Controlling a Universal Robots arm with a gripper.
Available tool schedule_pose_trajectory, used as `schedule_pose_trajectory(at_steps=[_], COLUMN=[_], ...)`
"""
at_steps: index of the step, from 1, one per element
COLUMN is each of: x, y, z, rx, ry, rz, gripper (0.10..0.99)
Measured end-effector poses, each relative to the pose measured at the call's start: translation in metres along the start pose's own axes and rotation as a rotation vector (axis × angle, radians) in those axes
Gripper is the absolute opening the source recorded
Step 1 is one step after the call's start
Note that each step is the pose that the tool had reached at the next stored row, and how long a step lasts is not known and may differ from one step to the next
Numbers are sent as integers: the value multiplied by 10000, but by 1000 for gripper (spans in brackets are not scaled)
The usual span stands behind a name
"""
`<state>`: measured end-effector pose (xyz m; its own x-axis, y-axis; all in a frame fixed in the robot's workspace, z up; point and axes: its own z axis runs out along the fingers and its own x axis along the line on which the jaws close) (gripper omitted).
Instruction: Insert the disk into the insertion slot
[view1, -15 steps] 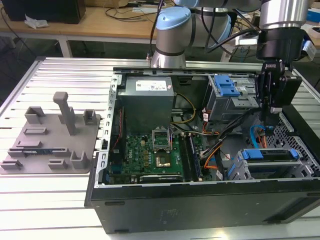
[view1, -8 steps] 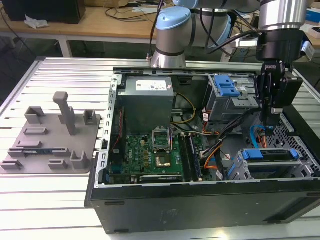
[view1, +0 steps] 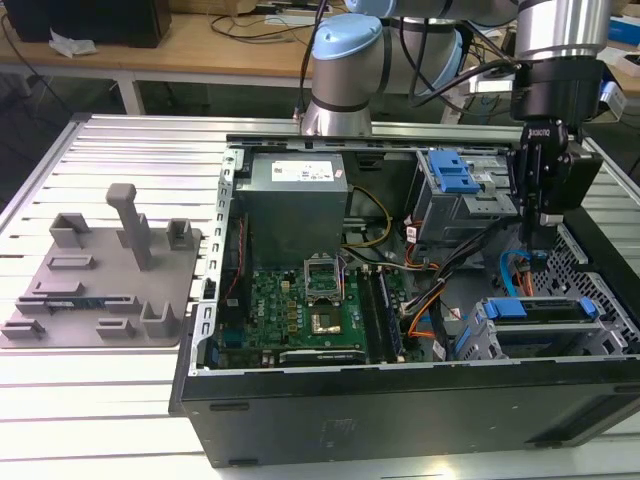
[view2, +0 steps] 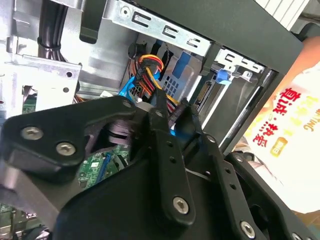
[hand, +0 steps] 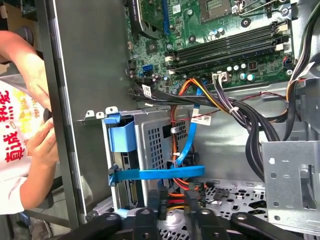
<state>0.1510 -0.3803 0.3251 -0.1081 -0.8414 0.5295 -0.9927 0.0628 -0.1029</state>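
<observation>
Here's the claw (view1: 532, 240), hanging inside the open computer case (view1: 400, 420). Its fingers (view2: 159, 115) stand a narrow gap apart with nothing gripped; both wrist views show orange and red cables (hand: 207, 95) through that gap.

The disk (view1: 540, 308) is not in the claw. Its bright blue carrier sits in the insertion slot (view1: 485, 340), the perforated grey cage just below the fingertips. The first wrist view shows the blue frame (hand: 122, 134) against the cage's perforated wall (hand: 155, 132). I cannot make out the drive's silver face or label.

On to the writing. There's white print on the claw's own body (view1: 540, 131), and a white label on the power supply (view1: 297, 195) well across the case from the claw. Small white tags (hand: 201, 119) hang on the cables near the fingertips. Red characters run across a person's white shirt (view2: 285, 115) outside the case wall, and a hand (hand: 42, 145) is there too.

The case also holds a green motherboard (view1: 310, 310) and, just beside the claw, a taller bay (view1: 455, 205) with a blue latch (view1: 450, 172). A grey fixture plate (view1: 100, 290) lies on the table (view1: 100, 400), far from the claw.
</observation>
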Motion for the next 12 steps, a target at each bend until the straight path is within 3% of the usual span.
schedule_pose_trajectory(at_steps=[2, 4, 12], x=[-2, -2, -2], y=[0, 0, 0], z=[0, 1, 3], rx=[1, 1, 0], ry=[5, 6, 5], rz=[-1, -1, -1], gripper=[204, 169, 169])
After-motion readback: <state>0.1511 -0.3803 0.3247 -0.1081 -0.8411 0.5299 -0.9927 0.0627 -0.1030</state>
